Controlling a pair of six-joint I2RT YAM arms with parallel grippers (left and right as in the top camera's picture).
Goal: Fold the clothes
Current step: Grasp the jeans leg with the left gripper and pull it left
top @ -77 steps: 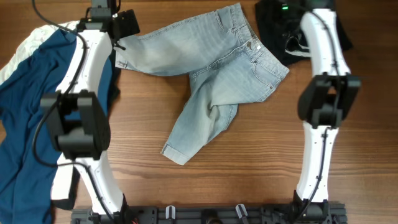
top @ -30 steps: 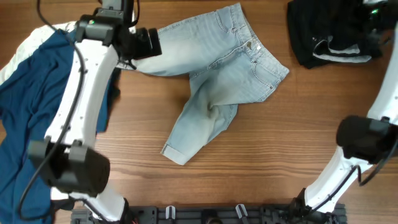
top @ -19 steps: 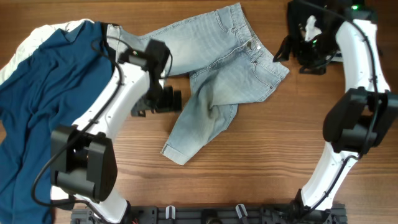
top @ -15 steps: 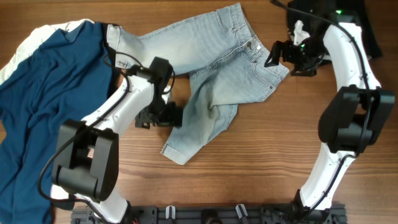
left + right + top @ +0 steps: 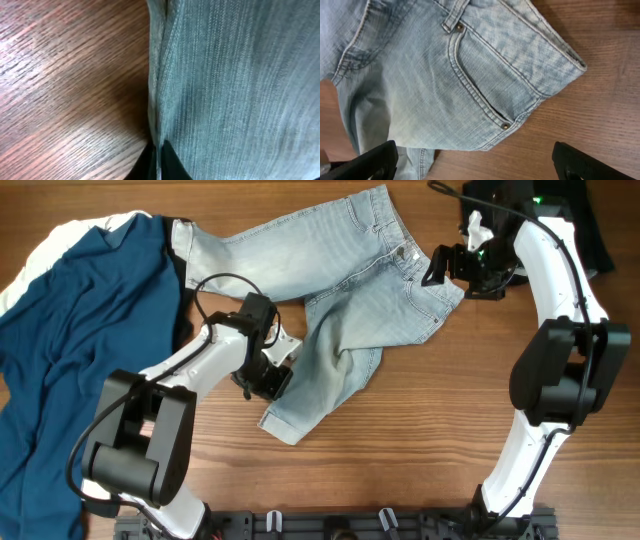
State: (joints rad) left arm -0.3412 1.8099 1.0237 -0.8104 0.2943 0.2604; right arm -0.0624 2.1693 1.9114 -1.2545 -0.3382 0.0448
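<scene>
Folding barely begun. Navy garment (image 5: 70, 330) heaped well outside my left gripper (image 5: 275, 376), untouched. Denim jeans (image 5: 370, 300) sprawl unfolded, legs splayed, between both my grippers. Black garment (image 5: 600, 245) lies behind right gripper (image 5: 440, 266), untouched. Left fingers pinched shut on jeans' leg seam. Right fingers spread wide over waistband pocket.
</scene>
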